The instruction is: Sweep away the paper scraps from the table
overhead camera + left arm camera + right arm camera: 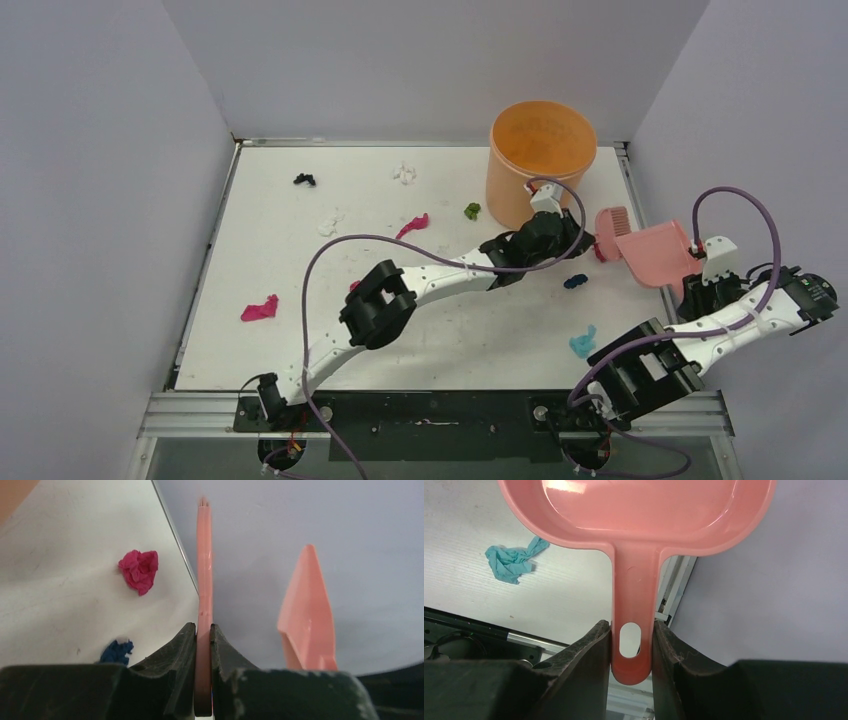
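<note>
My left gripper (583, 239) is shut on the handle of the pink hand brush (611, 224), seen edge-on in the left wrist view (204, 570). My right gripper (702, 281) is shut on the handle of the pink dustpan (655, 251), held above the right table edge (639, 515). Paper scraps lie spread over the white table (450, 335): black (304, 180), white (404, 173), green (472, 211), magenta (259, 309), dark blue (575, 282) and light blue (583, 342). The left wrist view shows a magenta scrap (139, 570) and the dark blue scrap (116, 651).
An orange bucket (540, 158) stands at the back right, just behind my left gripper. Grey walls close in the table on three sides. Metal rails run along the table's edges (205, 260). More scraps, white (327, 226) and magenta (412, 226), lie mid-table.
</note>
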### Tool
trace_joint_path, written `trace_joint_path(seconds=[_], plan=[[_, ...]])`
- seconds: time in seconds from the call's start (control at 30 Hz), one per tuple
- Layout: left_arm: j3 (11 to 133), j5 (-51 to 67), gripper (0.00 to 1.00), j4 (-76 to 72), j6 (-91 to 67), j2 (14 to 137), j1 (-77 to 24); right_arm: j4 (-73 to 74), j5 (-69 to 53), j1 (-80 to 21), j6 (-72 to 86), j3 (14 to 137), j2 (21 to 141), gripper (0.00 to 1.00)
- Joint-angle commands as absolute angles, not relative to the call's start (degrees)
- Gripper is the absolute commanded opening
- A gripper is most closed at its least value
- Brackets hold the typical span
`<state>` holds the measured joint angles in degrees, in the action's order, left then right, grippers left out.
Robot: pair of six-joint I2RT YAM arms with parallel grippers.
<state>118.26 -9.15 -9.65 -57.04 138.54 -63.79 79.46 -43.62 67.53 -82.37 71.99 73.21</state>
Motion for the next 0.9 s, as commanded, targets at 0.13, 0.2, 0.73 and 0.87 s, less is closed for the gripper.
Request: trace_joint_path(seconds=[0.13, 0.2, 0.73, 0.87], plan=[[136.7, -12.5, 0.00, -4.5, -64.8, 152.4, -63.1, 80.2, -49.0, 68.0, -85.8, 68.7, 68.7, 0.05], [135.1, -11.6, 0.00, -3.8, -68.1, 152.4, -62.7, 80.2, -49.1, 68.0, -86.9, 67.4, 67.7, 0.05], [67.8, -13.8, 0.00, -16.4, -72.1, 114.0, -60.5, 80.2, -49.8, 67.8, -88.5, 65.2, 64.8, 0.05], [52.1, -13.0, 0.00, -22.3, -70.0, 101.9, -60.4, 80.1, -49.4, 67.8, -88.3, 65.2, 64.7, 0.05]])
